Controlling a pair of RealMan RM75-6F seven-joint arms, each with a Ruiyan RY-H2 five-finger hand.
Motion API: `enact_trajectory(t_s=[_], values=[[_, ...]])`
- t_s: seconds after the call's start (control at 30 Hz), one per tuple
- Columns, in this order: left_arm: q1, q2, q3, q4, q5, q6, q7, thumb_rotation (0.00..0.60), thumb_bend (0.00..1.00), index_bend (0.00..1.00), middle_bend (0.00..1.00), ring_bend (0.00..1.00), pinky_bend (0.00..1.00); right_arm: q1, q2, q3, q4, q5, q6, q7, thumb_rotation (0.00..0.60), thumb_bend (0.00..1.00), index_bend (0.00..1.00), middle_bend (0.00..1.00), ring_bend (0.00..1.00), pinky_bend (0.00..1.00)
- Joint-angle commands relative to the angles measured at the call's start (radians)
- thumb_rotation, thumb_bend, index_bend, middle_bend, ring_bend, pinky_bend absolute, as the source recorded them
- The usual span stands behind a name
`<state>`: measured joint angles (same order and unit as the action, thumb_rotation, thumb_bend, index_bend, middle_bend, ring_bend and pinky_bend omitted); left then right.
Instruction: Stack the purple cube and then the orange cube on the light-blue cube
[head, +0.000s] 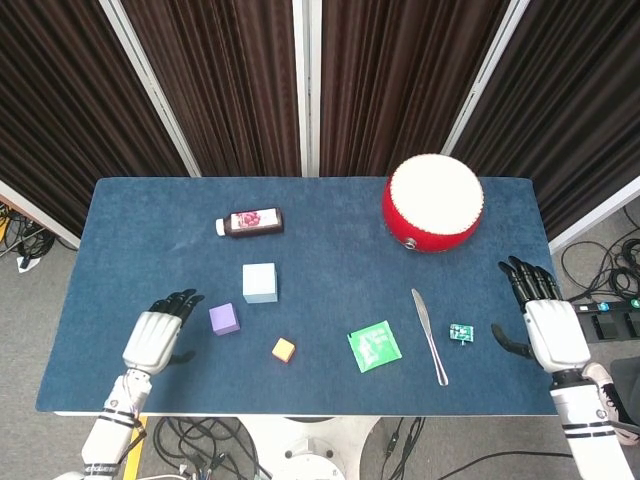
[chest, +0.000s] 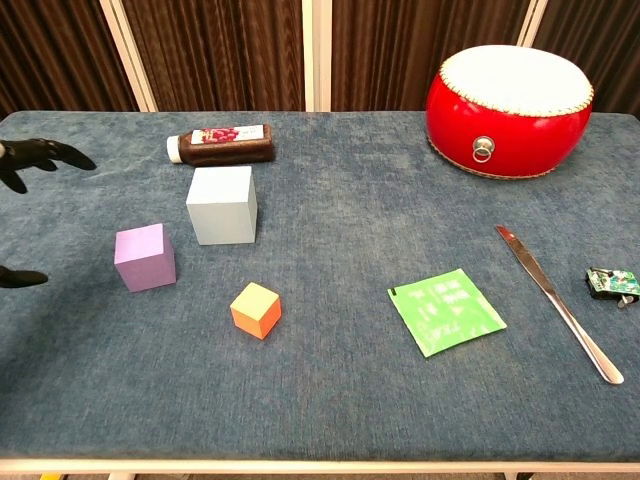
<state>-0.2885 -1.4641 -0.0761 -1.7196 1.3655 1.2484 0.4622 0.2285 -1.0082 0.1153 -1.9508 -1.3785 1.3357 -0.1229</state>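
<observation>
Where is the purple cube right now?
The purple cube sits left of centre in the head view, just below-left of the light-blue cube, with the left hand beside it.

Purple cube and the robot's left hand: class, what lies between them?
Only bare blue tablecloth separates the left hand from the small purple cube, seen in the head view.
</observation>
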Motion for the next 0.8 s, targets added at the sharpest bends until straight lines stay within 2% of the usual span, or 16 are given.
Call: enact_trajectory(t_s=[0.03, 0.4, 0.57, 0.8], values=[[-0.017, -0.03, -0.017, 0.006, -0.05, -0.023, 0.017, 0.6, 0.13, 0.22, 0.26, 0.19, 0.29, 0.0, 0.001, 0.001, 0.001, 0.002, 0.0, 0.003, 0.6, 0.22, 0.0, 0.0, 0.0, 0.0], [-0.063, -0.096, -0.028, 0.085, -0.12, -0.087, -0.02, 0.6, 0.13, 0.22, 0.27, 0.19, 0.29, 0.001, 0.002, 0.005, 0.005, 0.01, -0.003, 0.008, 0.6, 0.22, 0.0, 0.0, 0.0, 0.0], [-0.085, -0.118, -0.03, 0.118, -0.12, -0.103, -0.038, 0.6, 0.13, 0.22, 0.32, 0.19, 0.29, 0.004, 0.002, 0.009, 0.007, 0.022, -0.008, 0.009, 0.6, 0.22, 0.0, 0.0, 0.0, 0.0], [-0.111, -0.142, -0.042, 0.16, -0.167, -0.14, -0.056, 0.6, 0.14, 0.22, 0.33, 0.19, 0.29, 0.004, 0.004, 0.013, 0.008, 0.029, -0.005, 0.013, 0.6, 0.22, 0.0, 0.0, 0.0, 0.0]])
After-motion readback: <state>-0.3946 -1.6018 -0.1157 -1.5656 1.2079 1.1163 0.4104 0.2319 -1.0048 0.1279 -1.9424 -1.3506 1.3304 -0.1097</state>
